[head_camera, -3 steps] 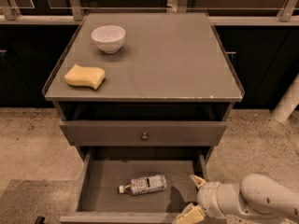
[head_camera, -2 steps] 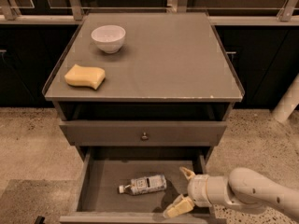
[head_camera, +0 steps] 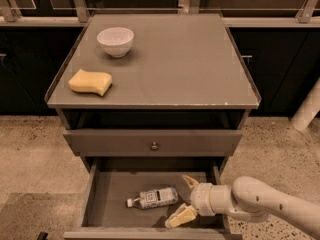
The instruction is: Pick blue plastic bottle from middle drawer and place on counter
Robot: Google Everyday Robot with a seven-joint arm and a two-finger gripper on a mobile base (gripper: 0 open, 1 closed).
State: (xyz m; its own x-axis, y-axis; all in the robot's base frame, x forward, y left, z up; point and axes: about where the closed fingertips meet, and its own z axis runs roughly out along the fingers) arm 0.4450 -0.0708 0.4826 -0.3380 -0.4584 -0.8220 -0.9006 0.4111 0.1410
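- 2 bystanders sit at the left of the counter surface (head_camera: pixel 190 69): a yellow sponge (head_camera: pixel 90 81) near the front-left corner and a white bowl (head_camera: pixel 115 41) behind it. Neither belongs to the task.
- The middle and right of that surface look like the better spot for setting something down later.
- Below, 1 grey drawer front with a small round knob (head_camera: pixel 154 146) is closed, and under it the middle drawer (head_camera: pixel 89 196) stands pulled out.
- The blue plastic bottle (head_camera: pixel 154 197) lies on its side on the drawer floor, a little right of centre, with its white cap pointing left and its base to the right.
- Just right of the bottle's base is the hand (head_camera: pixel 181 202), reaching into the drawer from the right with its 2 fingers spread wide, 1 toward the back and 1 toward the front edge. It holds nothing, and the bottle's base sits at the mouth of the gap. I cannot tell whether either finger touches it.
- The white arm (head_camera: pixel 270 204) runs off to the lower right.
- Step in hand, as I judge it: the approach for the pick, with the grasp not yet made.
- The next move calls for sliding a little further left so the fingers straddle the bottle's body, closing across its width, then lifting clear of the drawer walls and the closed front above before carrying it up to the surface.
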